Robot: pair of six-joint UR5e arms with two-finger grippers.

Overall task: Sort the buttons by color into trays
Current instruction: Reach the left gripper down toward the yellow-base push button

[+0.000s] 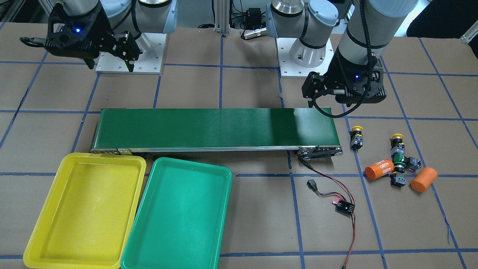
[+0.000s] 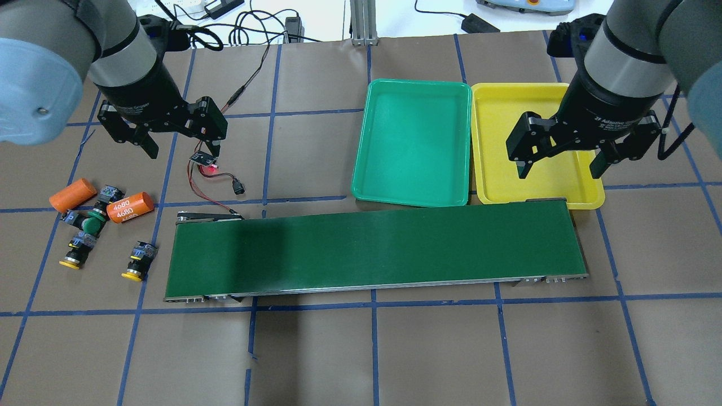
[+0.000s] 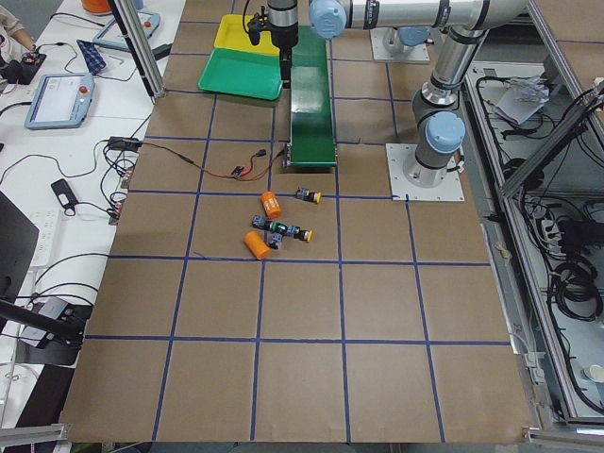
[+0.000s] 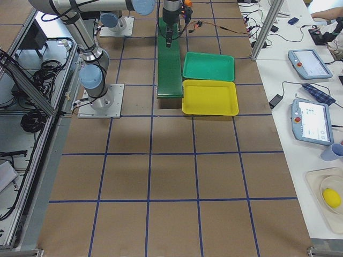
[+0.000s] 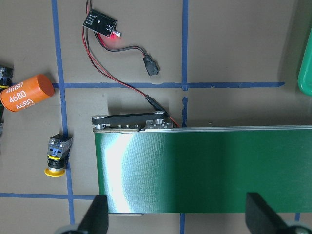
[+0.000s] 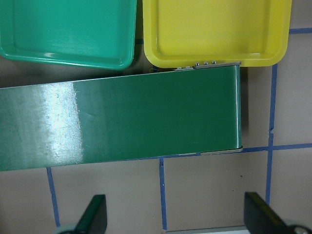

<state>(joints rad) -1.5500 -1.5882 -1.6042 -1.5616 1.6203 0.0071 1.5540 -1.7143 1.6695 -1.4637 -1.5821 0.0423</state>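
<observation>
Several buttons lie loose on the table beyond the belt's end on my left side. Two have yellow caps [image 2: 135, 263] [image 2: 73, 254], and one has a green cap [image 2: 90, 223]. The lone yellow-capped one also shows in the left wrist view [image 5: 56, 158]. A green tray [image 2: 414, 141] and a yellow tray [image 2: 536, 141] sit side by side, both bare inside. My left gripper [image 2: 181, 146] hangs open above the belt's end, away from the buttons. Over the belt's long edge away from the trays my right gripper [image 2: 559, 168] hangs open, holding nothing.
A long dark green conveyor belt [image 2: 372, 248] runs across the middle. Two orange cylinders [image 2: 72, 194] [image 2: 131, 207] lie among the buttons. A small circuit board [image 2: 206, 160] with red and black wires lies by the belt's left end.
</observation>
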